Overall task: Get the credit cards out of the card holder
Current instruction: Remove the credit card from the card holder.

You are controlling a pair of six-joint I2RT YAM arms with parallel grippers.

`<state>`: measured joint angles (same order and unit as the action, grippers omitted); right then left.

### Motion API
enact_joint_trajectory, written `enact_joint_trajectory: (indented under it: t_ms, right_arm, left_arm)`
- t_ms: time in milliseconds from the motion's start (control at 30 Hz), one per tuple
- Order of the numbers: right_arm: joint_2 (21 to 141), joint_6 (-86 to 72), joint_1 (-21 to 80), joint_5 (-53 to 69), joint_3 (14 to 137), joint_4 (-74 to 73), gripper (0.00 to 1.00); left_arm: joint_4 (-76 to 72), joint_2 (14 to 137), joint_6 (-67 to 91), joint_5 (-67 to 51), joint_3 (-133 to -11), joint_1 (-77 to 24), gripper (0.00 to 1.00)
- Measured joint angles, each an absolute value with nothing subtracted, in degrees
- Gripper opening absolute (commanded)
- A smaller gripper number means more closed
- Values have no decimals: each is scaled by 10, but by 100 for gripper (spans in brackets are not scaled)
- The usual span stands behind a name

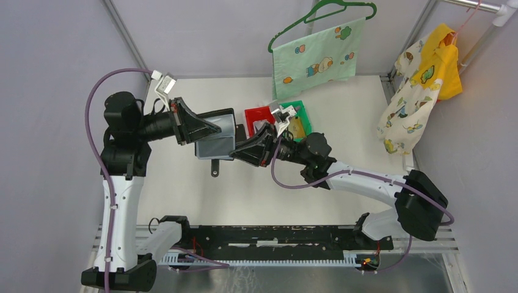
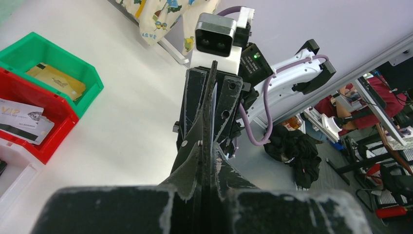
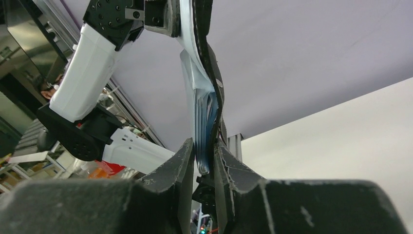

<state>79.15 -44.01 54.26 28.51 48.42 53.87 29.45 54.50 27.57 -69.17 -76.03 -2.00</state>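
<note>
Top external view: holds card holder (image 1: pixel 214 146) aloft between both arms; clenches left gripper (image 1: pixel 218 129) on one end, pinches right gripper (image 1: pixel 236 152) onto the opposite, layered edge; lies lengthwise gripper to gripper; cannot tell plastic from lining there; likely calls for a pull toward the right arm.

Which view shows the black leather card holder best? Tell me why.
Top external: the black leather folding card holder faces the camera open, grey-blue lining showing. Both wrist views catch it only edge-on.
</note>
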Motion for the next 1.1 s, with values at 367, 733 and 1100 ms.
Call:
enact_joint_trajectory:
  t_ms: [367, 733, 1100]
  right_arm:
    - [815, -523, 542, 294, 486, 600, 0]
    - [830, -630, 520, 297, 477, 658, 0]
    - [834, -657, 514, 300, 467, 649, 0]
  left_arm:
    - [282, 536, 271, -693, -757, -20, 3]
    - [362, 531, 97, -694, -758, -20, 45]
    - [479, 531, -94, -660, -757, -20, 12]
